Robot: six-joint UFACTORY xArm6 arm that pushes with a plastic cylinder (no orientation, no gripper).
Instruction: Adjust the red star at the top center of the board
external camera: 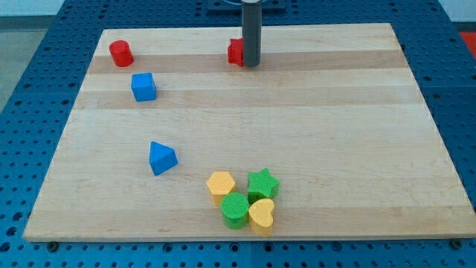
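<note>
Red star point(235, 52) sat at the wooden worktop's point(335, 134) top centre, my tip point(251, 65) touching its right side; this rod end effector held nothing

- red cylinder point(120, 53) near the board's point(357, 134) top-left corner
- blue cube point(143, 86) just below it
- blue triangular block point(161, 158) toward the left edge
- yellow hexagon point(220, 184), green star point(262, 183), green cylinder point(235, 209) and yellow heart point(261, 214) clustered at the bottom edge
</note>
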